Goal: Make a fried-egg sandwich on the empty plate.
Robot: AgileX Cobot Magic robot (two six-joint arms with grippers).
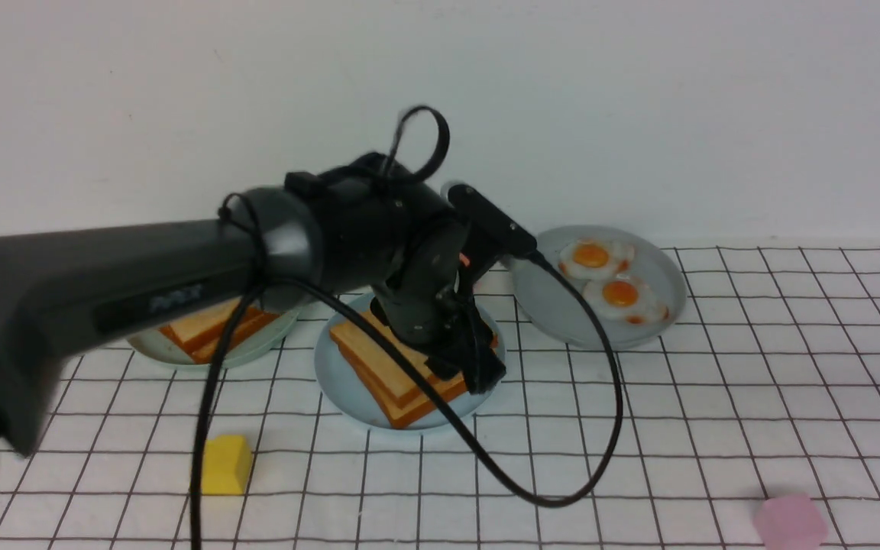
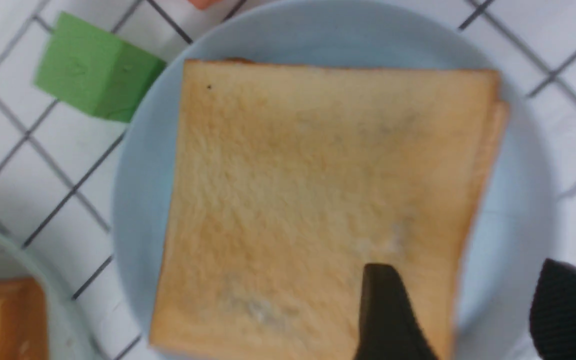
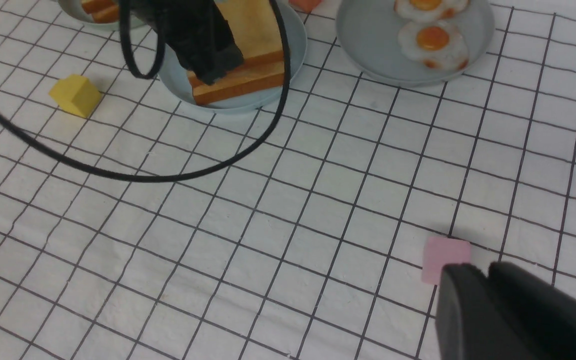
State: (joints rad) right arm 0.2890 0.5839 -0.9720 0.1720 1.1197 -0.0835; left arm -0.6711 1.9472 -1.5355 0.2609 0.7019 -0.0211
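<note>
The light blue plate (image 1: pixel 331 376) holds two stacked toast slices, the fried-egg sandwich (image 1: pixel 375 350). In the left wrist view the top slice (image 2: pixel 318 190) covers nearly all of the lower one, whose edge (image 2: pixel 501 130) peeks out on one side. The fried egg is hidden. My left gripper (image 2: pixel 463 265) hovers open over the sandwich's edge, one finger (image 2: pixel 383 310) above the toast and the other (image 2: pixel 568 305) past the plate's rim (image 2: pixel 518 225), gripping nothing. My right gripper (image 3: pixel 478 267) is shut and empty, high over the cloth, with a pink block (image 3: pixel 445 255) in its view.
A grey plate (image 1: pixel 562 309) with two small fried eggs (image 1: pixel 620 295) stands back right. A grey-green plate (image 1: pixel 173 353) with toast slices (image 1: pixel 207 327) stands back left. A yellow block (image 1: pixel 226 464) and a green block (image 2: pixel 95 87) lie on the checked cloth; the left arm's cable (image 1: pixel 562 500) hangs above it.
</note>
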